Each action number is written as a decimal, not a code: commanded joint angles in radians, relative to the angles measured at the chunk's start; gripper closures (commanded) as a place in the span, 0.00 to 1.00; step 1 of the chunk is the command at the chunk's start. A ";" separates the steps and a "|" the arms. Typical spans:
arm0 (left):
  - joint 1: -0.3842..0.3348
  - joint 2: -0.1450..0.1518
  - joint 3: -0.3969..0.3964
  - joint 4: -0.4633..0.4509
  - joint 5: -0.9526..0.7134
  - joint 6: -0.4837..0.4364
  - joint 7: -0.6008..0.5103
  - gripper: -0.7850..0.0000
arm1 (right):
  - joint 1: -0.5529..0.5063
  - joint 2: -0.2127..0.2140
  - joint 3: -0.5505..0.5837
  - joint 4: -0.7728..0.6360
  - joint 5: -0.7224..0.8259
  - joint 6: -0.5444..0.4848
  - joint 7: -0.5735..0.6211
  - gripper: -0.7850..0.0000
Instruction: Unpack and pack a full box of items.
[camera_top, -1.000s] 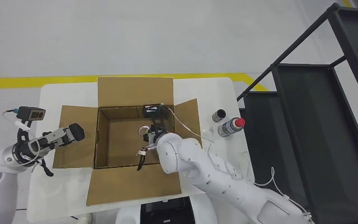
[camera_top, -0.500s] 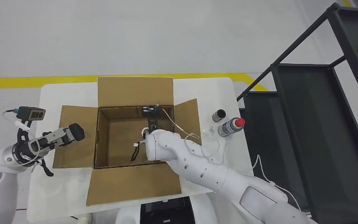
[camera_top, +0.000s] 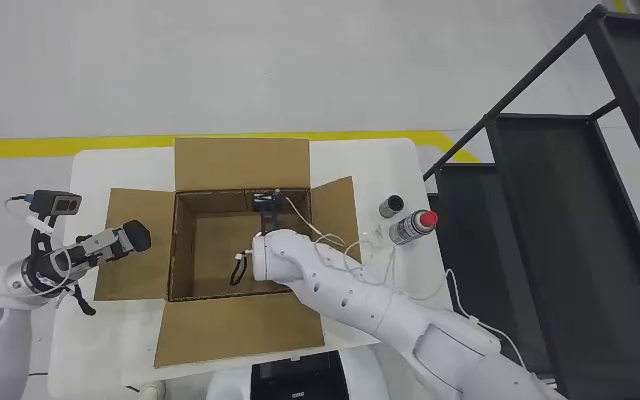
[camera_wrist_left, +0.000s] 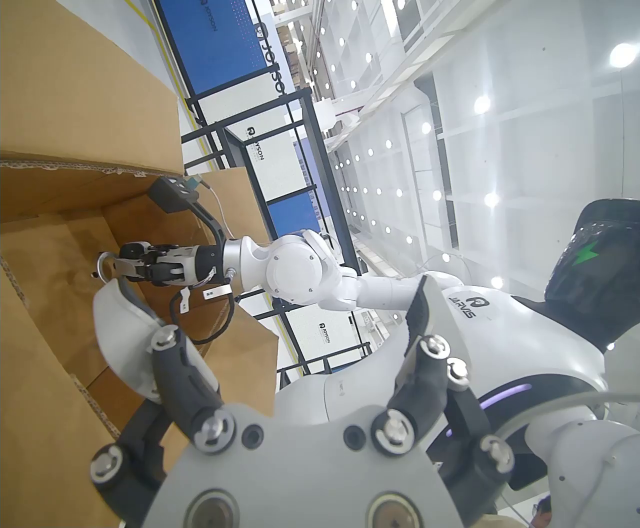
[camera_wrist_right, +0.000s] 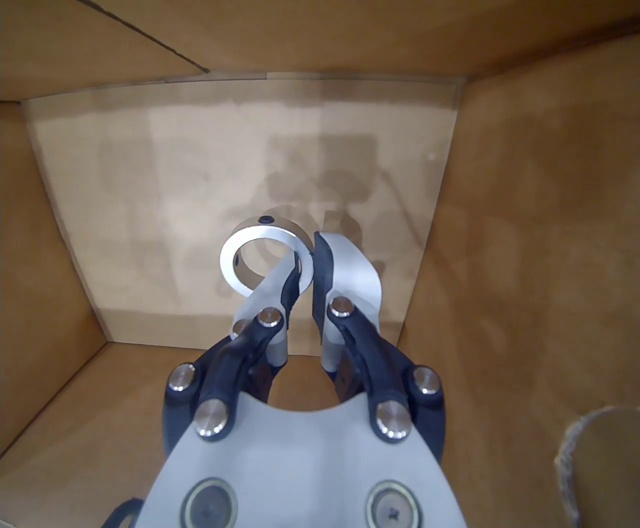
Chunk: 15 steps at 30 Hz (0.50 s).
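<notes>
Metal ring (camera_wrist_right: 230, 262) in right claw (camera_wrist_right: 307, 252)

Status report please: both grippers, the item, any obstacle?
Right gripper jaws shut on metal ring, inside cardboard box. Left gripper jaws open, outside box. Two cans on table beside box, not in the way.

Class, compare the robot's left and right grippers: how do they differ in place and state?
The right gripper is inside the cardboard box; the left gripper is outside it, over a side flap. The right gripper is shut on a metal ring; the left gripper is open and empty. Both have two pale curved fingers on black links.
</notes>
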 joint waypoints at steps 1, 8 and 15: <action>0.000 0.000 0.000 0.000 0.000 0.000 0.000 0.00 | -0.001 -0.004 0.001 0.000 -0.001 -0.001 0.000 0.00; 0.000 0.000 0.000 0.000 0.000 0.000 0.000 0.00 | -0.059 0.006 0.037 -0.128 -0.006 -0.035 -0.031 0.00; 0.000 0.000 0.000 0.000 0.000 0.000 0.000 0.00 | -0.251 0.079 0.143 -0.516 -0.097 -0.156 -0.011 0.00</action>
